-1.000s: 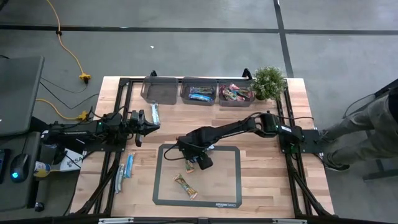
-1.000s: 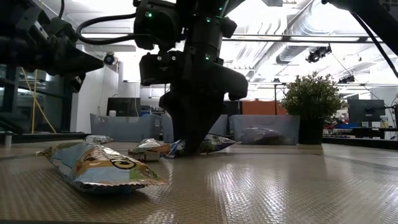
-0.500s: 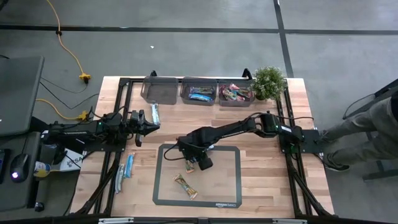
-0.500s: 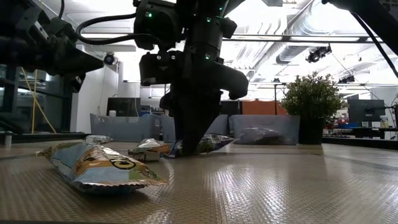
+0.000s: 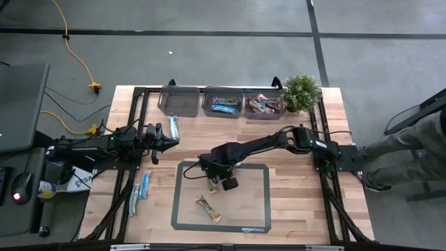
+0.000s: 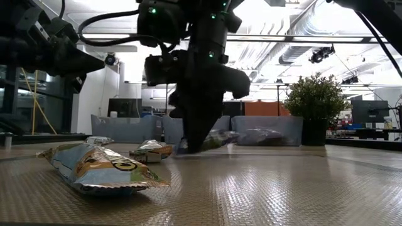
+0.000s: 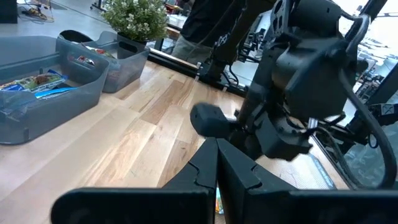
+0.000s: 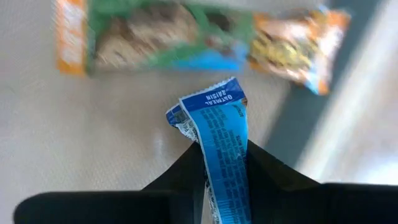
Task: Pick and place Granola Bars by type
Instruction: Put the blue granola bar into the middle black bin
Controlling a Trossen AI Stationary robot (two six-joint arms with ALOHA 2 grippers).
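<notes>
Now your right gripper (image 8: 221, 163) is clamped on the blue bar (image 8: 222, 134), lifted just above the mat (image 5: 258, 209) near its far edge; its long axis runs straight out from the fingers.

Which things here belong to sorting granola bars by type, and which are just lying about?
Belonging to the job:
- blue bar, pinched in the right gripper
- bars on the mat
- bars at the left edge
- bar by the left gripper
- bins

Just lying about:
- plant
- yellow cable
- mouse
</notes>
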